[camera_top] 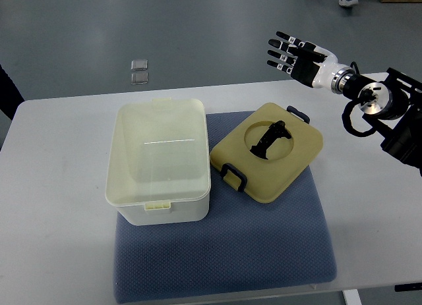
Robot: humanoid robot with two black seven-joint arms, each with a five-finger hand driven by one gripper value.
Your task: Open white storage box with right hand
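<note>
Sitting uncovered at the blue mat's (224, 265) left edge, the white storage box (158, 163) is open; its lid (267, 150) lies beside it, evidently removed. Right hand (300, 55) hovers beyond the table's (53, 206) far right corner, fingers spread, empty.

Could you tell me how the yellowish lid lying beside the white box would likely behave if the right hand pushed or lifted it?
The lid looks like rigid moulded plastic, so probably stiff and light. It lies flat on the blue mat, whose textured surface would likely resist sliding. Its black handle seems the surest hold.
</note>
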